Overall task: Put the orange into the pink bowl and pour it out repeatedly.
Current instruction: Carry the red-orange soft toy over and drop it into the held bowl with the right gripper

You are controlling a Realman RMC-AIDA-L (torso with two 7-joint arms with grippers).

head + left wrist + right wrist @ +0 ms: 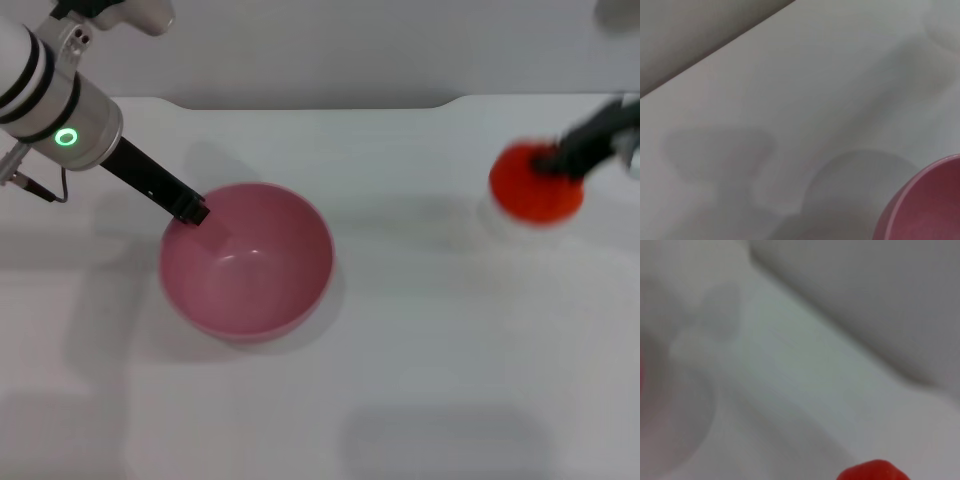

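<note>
Pink bowl is held empty above the counter, its rim pinched by the left end effector. Right end effector grips the orange, well apart; the bowl lies toward its left.

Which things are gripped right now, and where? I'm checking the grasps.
The left gripper pinches the pink bowl at its rim on the robot's left. The right gripper is holding the orange.
</note>
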